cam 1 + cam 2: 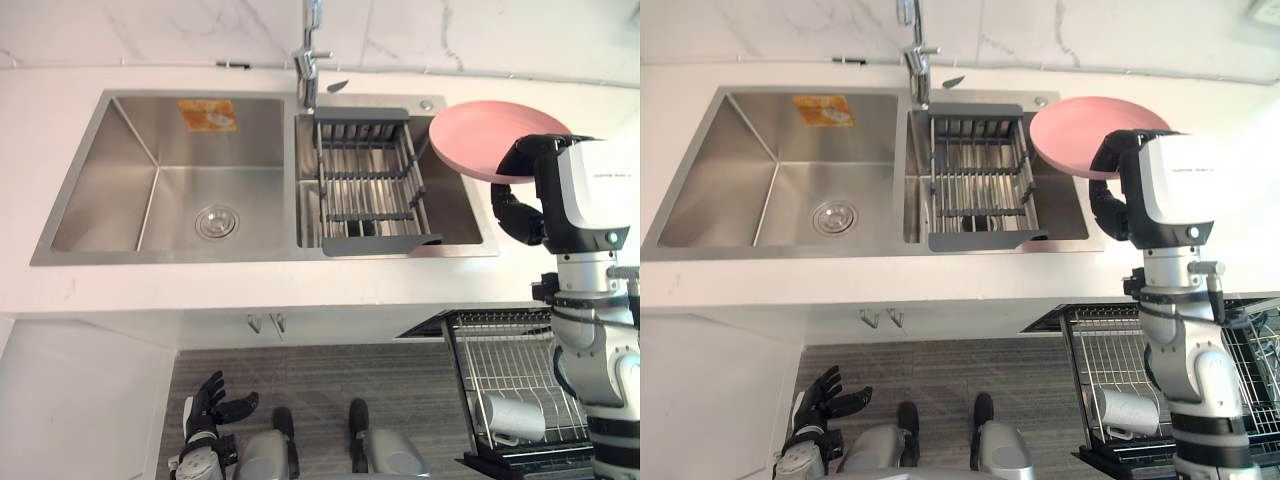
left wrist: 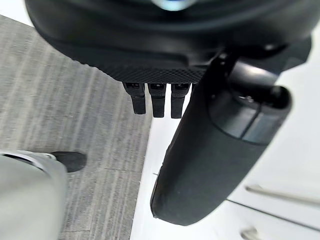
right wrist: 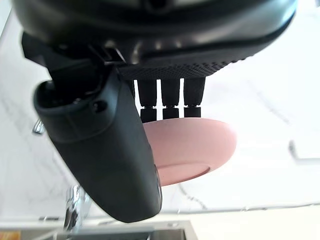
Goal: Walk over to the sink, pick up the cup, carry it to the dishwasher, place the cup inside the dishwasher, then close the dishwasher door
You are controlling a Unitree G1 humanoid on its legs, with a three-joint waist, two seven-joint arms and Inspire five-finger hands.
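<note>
1. The right hand [image 1: 518,205] is closed on a pink plate [image 1: 480,135], which is pinched between thumb and fingers and held above the right end of the sink [image 1: 120,140].
2. The left hand [image 1: 207,403] is held low over the floor [image 1: 320,380], fingers spread, nothing gripped.
3. A pale cup [image 1: 515,418] is seen lying on its side in the dishwasher rack [image 1: 500,350], drawn out below the table [image 1: 300,285].

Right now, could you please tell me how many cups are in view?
1. A pale cup lies on its side in the dishwasher rack, low on the robot's right. The right hand holds a pink plate instead; further cups may be hidden in the rack.
</note>
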